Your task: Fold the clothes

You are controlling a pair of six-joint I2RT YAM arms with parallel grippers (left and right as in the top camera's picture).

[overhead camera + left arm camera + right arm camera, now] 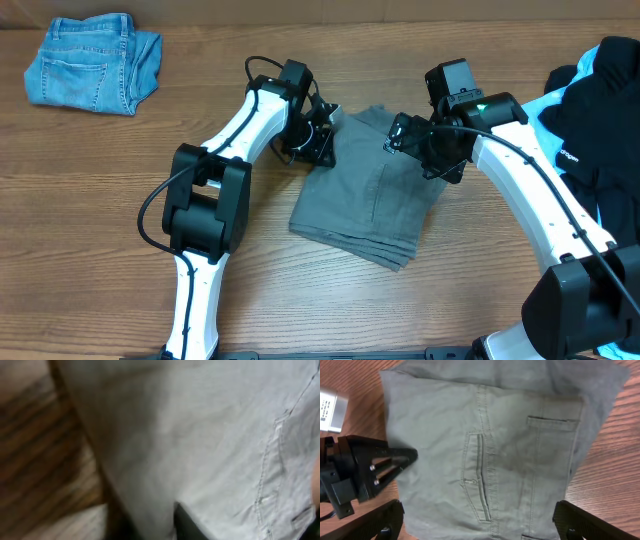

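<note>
One grey shorts (pixel 365 205) beneath right hand (pixel 402 138), left hand (pixel 322 148) closing on them.

brown wood-grain table (pixel 80 200), grain running sideways

Open table (pixel 100 200) left; black clothes (pixel 600 110) crowd right.

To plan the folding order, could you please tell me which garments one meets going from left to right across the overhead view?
In order: jeans → grey shorts → black and light-blue pile.
</note>
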